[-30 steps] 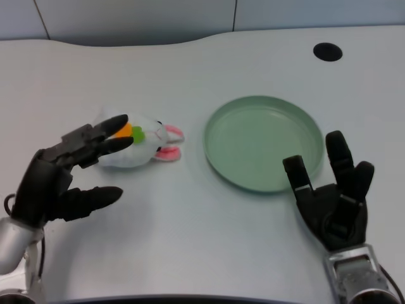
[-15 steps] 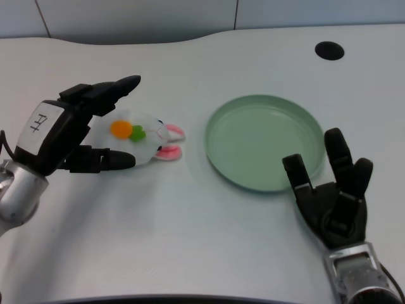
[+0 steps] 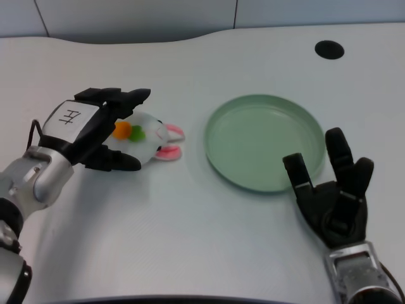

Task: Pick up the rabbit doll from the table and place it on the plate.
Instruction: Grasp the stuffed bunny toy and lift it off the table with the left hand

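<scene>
Progress was early: the rabbit doll [image 3: 150, 138] lay on its back on the white table [image 3: 190, 221], well left of the green plate [image 3: 264, 142], which held nothing, so lift, carry and placement all remained. The left hand [image 3: 88, 130] sat over the doll's left end with fingers [image 3: 130, 97] spread above it and the thumb low in front (whether they touched it could not be told), nothing lifted. Surface was plain white with a black round hole [image 3: 328, 50] far right, a pale panelled wall behind.
</scene>
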`<state>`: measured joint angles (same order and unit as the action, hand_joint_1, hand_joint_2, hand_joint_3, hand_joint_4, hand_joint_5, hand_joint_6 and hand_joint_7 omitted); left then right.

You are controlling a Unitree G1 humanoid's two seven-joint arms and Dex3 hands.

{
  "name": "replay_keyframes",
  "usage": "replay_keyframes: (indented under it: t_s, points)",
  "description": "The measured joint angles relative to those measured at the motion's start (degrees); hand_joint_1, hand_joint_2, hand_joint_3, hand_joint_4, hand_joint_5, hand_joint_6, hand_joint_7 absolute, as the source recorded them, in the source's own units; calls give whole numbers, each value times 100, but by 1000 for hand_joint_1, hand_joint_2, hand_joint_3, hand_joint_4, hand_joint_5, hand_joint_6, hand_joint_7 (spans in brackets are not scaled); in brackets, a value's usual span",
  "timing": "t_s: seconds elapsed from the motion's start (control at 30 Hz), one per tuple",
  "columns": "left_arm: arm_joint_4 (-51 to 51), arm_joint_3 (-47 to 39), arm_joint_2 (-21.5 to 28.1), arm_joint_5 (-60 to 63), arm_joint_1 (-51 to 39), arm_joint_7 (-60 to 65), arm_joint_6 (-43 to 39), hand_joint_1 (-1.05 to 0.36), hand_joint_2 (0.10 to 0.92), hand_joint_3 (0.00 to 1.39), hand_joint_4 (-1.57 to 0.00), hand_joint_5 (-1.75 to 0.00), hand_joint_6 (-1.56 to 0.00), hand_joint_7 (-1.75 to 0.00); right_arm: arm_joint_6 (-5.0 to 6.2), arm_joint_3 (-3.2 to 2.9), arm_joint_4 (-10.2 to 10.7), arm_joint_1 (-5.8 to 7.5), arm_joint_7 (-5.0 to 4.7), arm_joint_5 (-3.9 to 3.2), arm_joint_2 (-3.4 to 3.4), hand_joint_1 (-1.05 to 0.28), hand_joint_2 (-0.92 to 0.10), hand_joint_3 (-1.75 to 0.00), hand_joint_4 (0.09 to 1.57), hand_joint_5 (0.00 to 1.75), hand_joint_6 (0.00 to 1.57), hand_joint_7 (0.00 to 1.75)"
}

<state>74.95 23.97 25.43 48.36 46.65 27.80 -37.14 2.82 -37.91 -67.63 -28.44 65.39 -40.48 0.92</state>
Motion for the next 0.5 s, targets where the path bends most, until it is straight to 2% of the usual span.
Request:
replay_keyframes:
  t_s: [0.1,0.3,0.33,0.37,0.5]
  points:
    - [189,303,-141,106,55,-220,565,-1043,869,7,-186,-15,-206,-9,1,-10,28,18,23,-10,-8,-649,-921,-262,633,1031,1038,29]
    - [218,481,-294,39,87,-435,853,-993,846,0,-270,-44,-257,-21,8,-31,128,68,22,-37,-34,-654,-921,-255,651,1042,1058,36]
    - [222,551,-294,63,90,-368,896,-933,810,0,-426,-81,-353,-32,8,-34,140,74,23,-42,-38,-656,-921,-252,652,1052,1053,33]
    - [232,674,-300,133,90,-205,977,-906,802,2,-505,-91,-403,-33,7,-38,154,80,23,-48,-41,-660,-921,-233,648,1057,1058,34]
    - [305,1099,-342,411,89,385,1251,-839,809,8,-620,-105,-495,-32,1,-47,220,116,25,-73,-49,-667,-921,-212,649,1061,1059,33]
